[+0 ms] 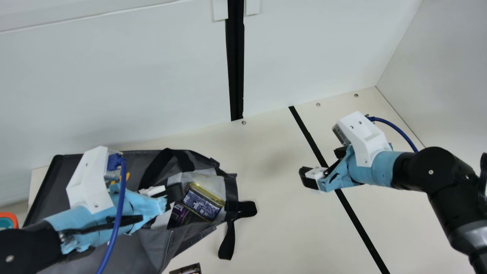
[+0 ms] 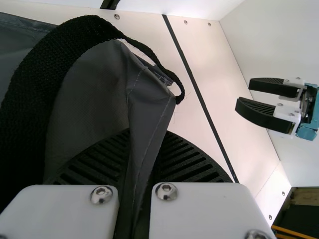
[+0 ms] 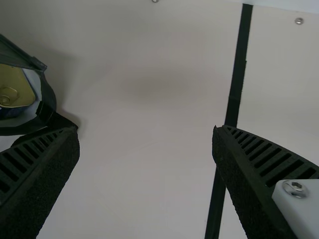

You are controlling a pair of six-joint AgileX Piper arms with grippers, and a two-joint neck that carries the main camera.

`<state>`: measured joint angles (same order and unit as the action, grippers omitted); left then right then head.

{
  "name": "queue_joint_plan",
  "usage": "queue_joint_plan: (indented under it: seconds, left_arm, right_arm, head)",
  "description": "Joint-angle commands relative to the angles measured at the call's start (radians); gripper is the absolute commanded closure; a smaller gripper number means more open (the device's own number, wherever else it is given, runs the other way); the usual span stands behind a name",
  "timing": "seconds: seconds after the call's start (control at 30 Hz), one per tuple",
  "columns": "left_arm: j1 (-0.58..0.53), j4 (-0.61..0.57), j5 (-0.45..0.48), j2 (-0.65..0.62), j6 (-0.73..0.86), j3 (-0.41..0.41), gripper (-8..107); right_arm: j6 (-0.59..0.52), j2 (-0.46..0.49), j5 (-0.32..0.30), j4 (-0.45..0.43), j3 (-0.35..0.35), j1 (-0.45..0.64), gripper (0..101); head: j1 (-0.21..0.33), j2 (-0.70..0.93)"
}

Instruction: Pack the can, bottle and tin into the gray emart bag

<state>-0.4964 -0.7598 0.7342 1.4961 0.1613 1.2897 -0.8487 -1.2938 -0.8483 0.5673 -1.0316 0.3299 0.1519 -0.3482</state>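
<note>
My left gripper [image 1: 171, 193] is over the gray bag [image 1: 152, 243] in the main view. In the left wrist view, my left gripper [image 2: 147, 164] is shut on a pinched fold of the bag [image 2: 149, 107]. The tin [image 1: 203, 201], gold-edged with a dark label, lies tilted inside the bag's mouth, and its gold end [image 3: 15, 89] appears in the right wrist view. A dark purple item [image 1: 179, 215] lies beside it, partly hidden; I cannot tell whether it is the can or bottle. My right gripper [image 1: 322, 165] stands open over the table, right of the bag; its fingers [image 3: 40, 174] hold nothing.
Black straps [image 1: 227, 239] trail from the bag's mouth onto the table [image 1: 274, 213]. A small dark item [image 1: 186, 268] lies at the bottom edge. An orange and teal object [image 1: 8, 220] is at far left. White walls [image 1: 114, 76] stand behind.
</note>
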Motion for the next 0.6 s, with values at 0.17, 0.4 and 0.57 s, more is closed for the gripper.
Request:
queue_joint_plan:
  seconds: [0.17,0.4,0.57]
  left_arm:
    - [0.0,0.0,0.0,0.0,0.0,0.0,89]
    - [0.0,0.0,0.0,0.0,0.0,0.0,89]
    - [0.0,0.0,0.0,0.0,0.0,0.0,89]
  right_arm:
    - [-0.054,-0.041,0.017,0.035,0.013,-0.025,10]
    - [-0.098,-0.084,0.033,0.065,0.016,-0.05,10]
    - [-0.131,-0.117,0.035,0.092,0.009,-0.067,10]
  head:
    - [0.023,-0.001]
    - [0.023,-0.001]
    - [0.023,-0.001]
